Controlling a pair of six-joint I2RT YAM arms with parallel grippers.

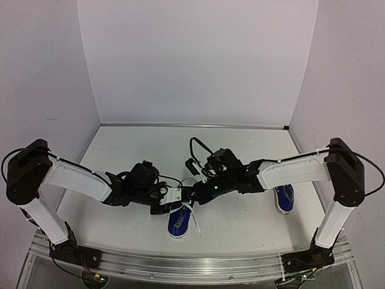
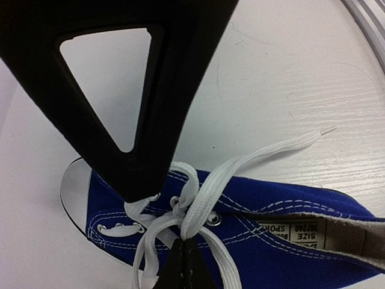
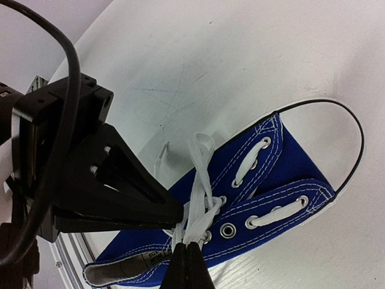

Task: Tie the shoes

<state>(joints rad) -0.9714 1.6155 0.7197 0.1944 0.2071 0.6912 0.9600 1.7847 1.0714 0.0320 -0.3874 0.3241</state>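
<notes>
One blue sneaker (image 1: 177, 221) with a white sole lies near the table's front, between my two grippers. The other sneaker (image 1: 284, 198) lies apart under the right forearm. My left gripper (image 2: 184, 241) is shut on a strand of white lace (image 2: 240, 165) over the upper eyelets. That strand runs off across the table to its tip (image 2: 328, 129). From the opposite side my right gripper (image 3: 186, 245) is shut on the lace strands (image 3: 201, 180) at the same spot. In the top view the left gripper (image 1: 178, 201) and right gripper (image 1: 191, 198) meet above the shoe's opening, nearly touching.
An aluminium rail (image 1: 192, 265) runs along the table's near edge, close behind the shoe's heel. White walls (image 1: 198, 60) enclose the back and both sides. A black cable (image 3: 66, 90) loops off the right wrist.
</notes>
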